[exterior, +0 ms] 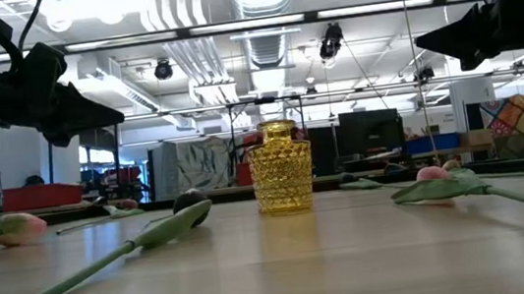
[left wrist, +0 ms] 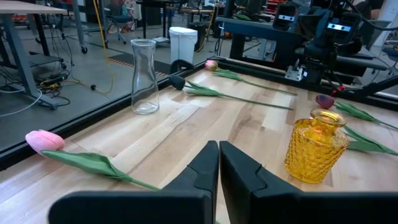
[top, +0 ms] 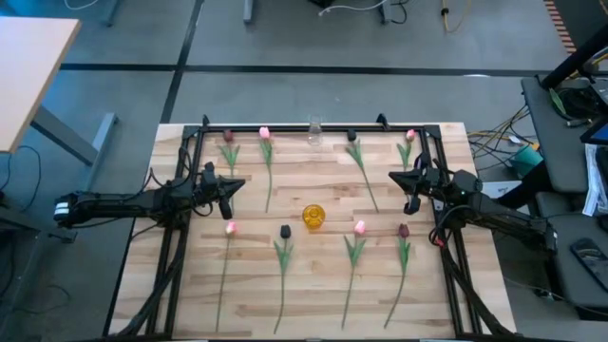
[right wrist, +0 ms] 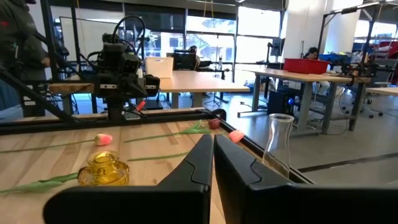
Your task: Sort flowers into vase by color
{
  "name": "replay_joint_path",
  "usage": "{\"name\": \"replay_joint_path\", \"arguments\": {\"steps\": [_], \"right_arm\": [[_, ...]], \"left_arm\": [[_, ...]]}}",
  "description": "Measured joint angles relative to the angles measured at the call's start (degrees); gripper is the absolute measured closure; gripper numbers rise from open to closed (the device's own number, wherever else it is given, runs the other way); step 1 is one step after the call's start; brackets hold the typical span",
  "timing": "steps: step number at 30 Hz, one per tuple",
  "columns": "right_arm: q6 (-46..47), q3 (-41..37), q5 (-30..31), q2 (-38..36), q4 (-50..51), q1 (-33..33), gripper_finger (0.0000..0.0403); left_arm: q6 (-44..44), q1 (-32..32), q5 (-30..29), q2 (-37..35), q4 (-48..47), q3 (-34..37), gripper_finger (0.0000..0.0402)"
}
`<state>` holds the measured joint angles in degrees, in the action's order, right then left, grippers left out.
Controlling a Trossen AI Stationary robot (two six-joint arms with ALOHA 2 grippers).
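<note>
Eight tulips lie flat on the wooden table, four along the far side and four along the near side. Far row: a maroon head (top: 228,136), pink (top: 264,133), dark (top: 351,136), pink (top: 410,136). Near row: pink (top: 231,226), dark (top: 285,231), pink (top: 359,227), maroon (top: 403,230). A yellow glass vase (top: 313,217) stands mid-table and a clear glass vase (top: 314,128) stands at the far edge. My left gripper (top: 233,185) hovers shut over the table's left part. My right gripper (top: 397,178) hovers shut over the right part. Neither touches anything.
A black frame (top: 190,142) runs along the table's left, right and far sides. In the left wrist view a pink tulip (left wrist: 45,141) lies just ahead, with the clear vase (left wrist: 144,76) and the yellow vase (left wrist: 316,146) beyond it. Bare wood lies between the two rows.
</note>
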<state>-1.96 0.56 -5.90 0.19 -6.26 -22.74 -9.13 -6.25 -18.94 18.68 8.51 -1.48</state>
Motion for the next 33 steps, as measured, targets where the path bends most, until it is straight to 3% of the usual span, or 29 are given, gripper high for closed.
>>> {"name": "replay_joint_path", "arguments": {"steps": [8, 15, 18, 25, 33], "right_arm": [[1.82, 0.00, 0.05, 0.00, -1.29, -0.02, 0.0394], [18.23, 0.00, 8.63, 2.45, -0.08, -0.02, 0.0394], [23.94, 0.00, 13.21, 6.15, 2.24, -0.04, 0.0394], [33.73, 2.15, 14.88, 18.41, 0.90, -0.07, 0.0394], [33.45, 13.49, 14.35, 32.99, 6.40, -0.06, 0.0394]], "left_arm": [[0.02, 0.01, 0.00, -0.02, 0.00, 0.00, 0.0402], [0.02, 0.00, 0.00, -0.02, 0.00, -0.02, 0.0402], [0.02, -0.01, 0.00, -0.02, 0.00, -0.02, 0.0402], [0.00, 0.01, 0.00, 0.00, 0.00, -0.02, 0.0402], [0.02, 0.00, 0.00, 0.00, 0.00, -0.02, 0.0402]]}}
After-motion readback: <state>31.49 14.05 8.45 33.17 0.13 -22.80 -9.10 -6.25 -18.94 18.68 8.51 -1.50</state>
